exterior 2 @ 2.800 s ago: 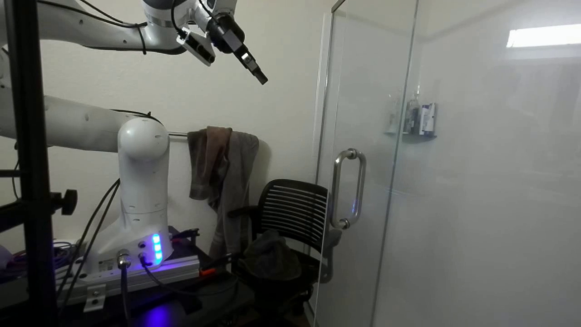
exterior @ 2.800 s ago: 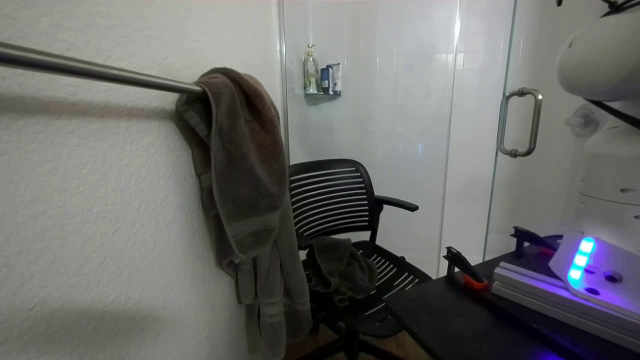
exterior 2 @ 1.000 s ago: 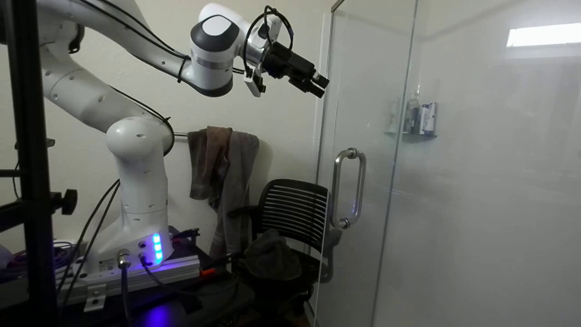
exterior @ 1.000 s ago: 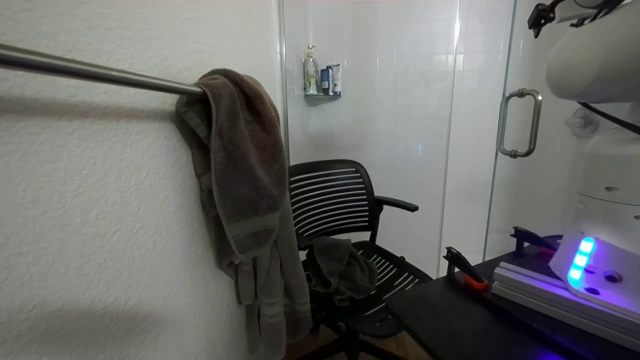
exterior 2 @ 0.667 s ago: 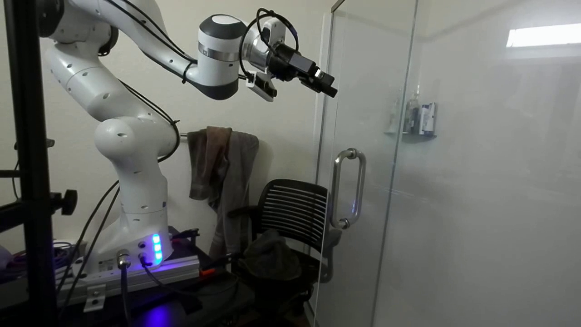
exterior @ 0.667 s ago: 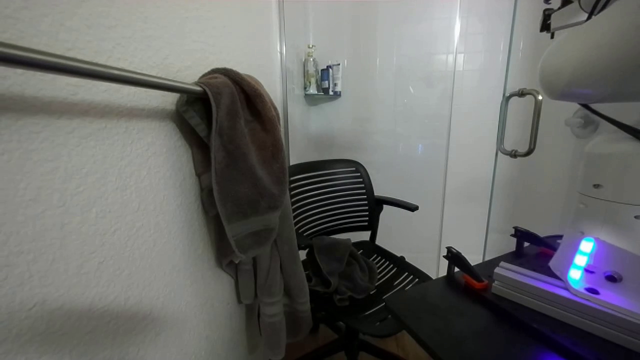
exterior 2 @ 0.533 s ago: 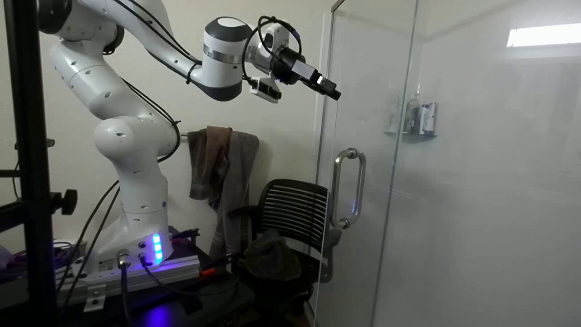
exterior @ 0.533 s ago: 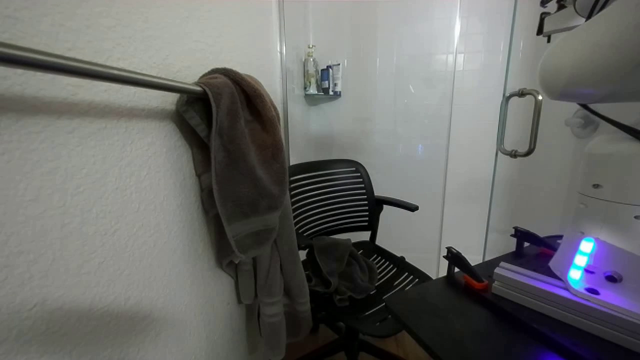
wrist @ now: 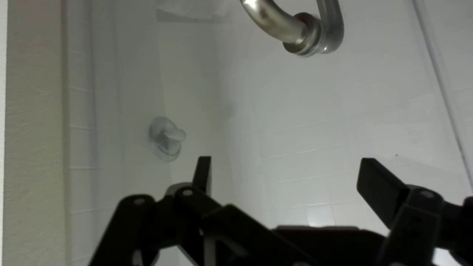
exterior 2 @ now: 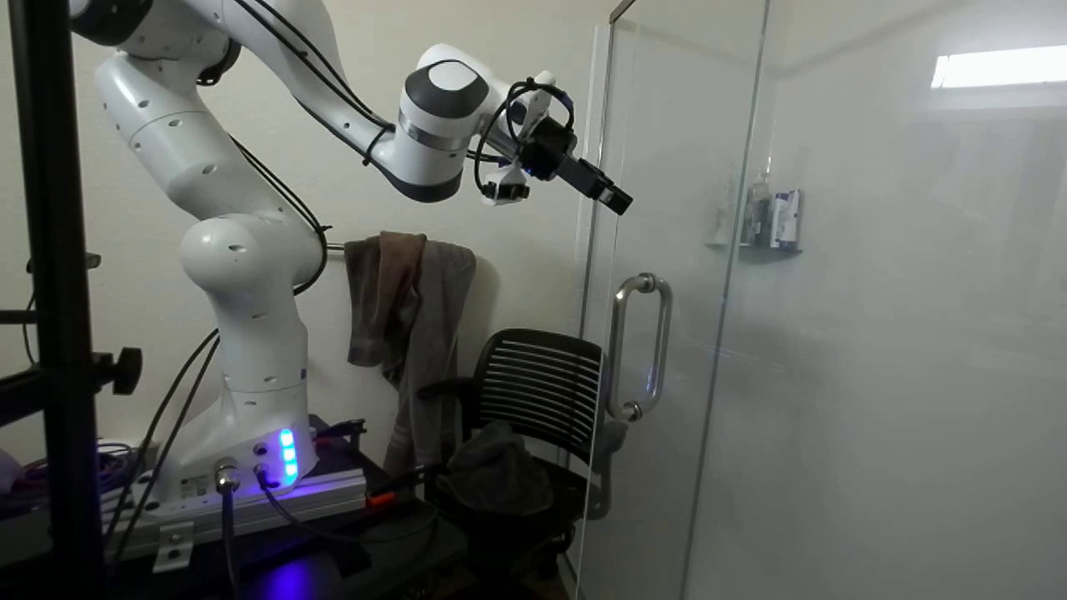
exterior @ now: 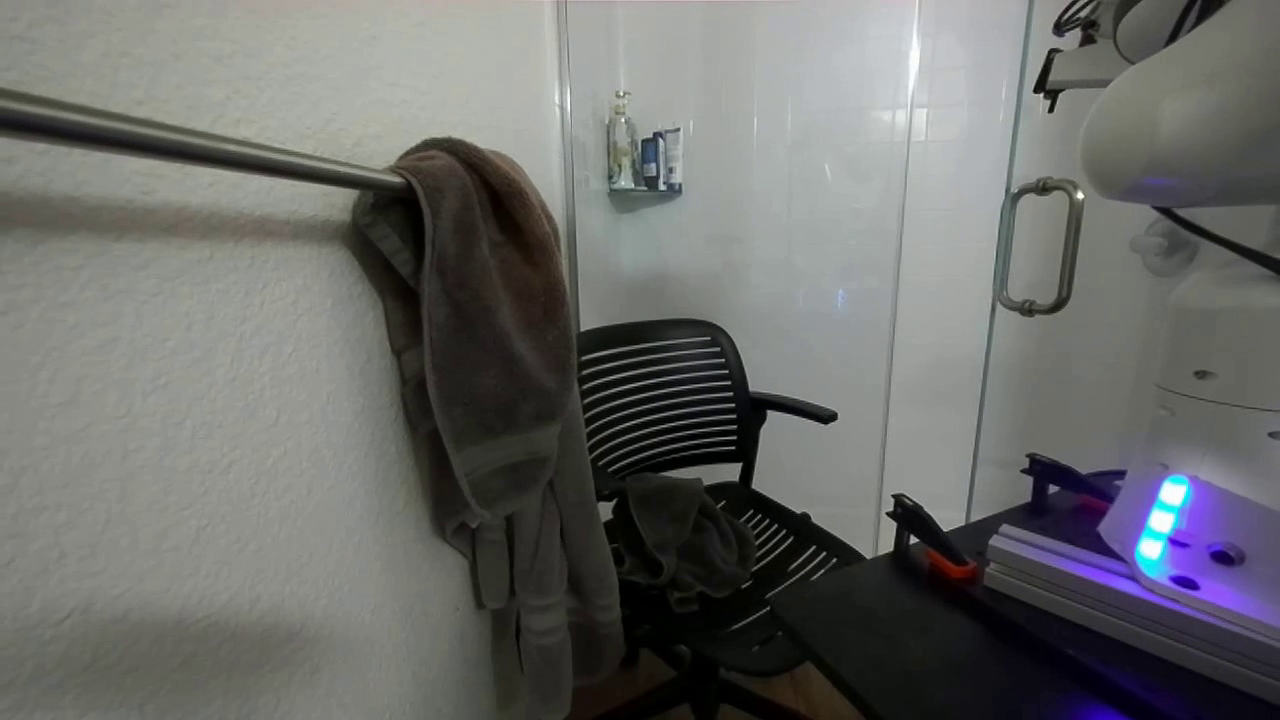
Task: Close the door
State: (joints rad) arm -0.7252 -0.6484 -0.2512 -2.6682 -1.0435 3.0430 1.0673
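Fingers spread apart, with nothing caught between them: that is how your gripper stands. Past the tips, the handle is cut off by the top edge of the wrist view.

Press in at this height and you would probably meet the door, the tall glassy panel beyond your gripper, above its handle; the tips could skate on that slick face and pass on little push. Drop toward the handle with them spread like this — one could slip into its loop and jam as the panel swings. The wrist camera sits back from the fingertips, so a careless descent might knock the tips first. Further out, the chair shows partly through the panel; if it lies in the swing, it could stop you short.

Only the wrist view lets you read the gap between the fingers; an exterior view has them edge-on, yet gives you the whole handle, set lower than the gripper. In an exterior view the arm crowds the frame's edge and no fingers show. None settles whether a tip touches the panel, or how far ajar it stands.
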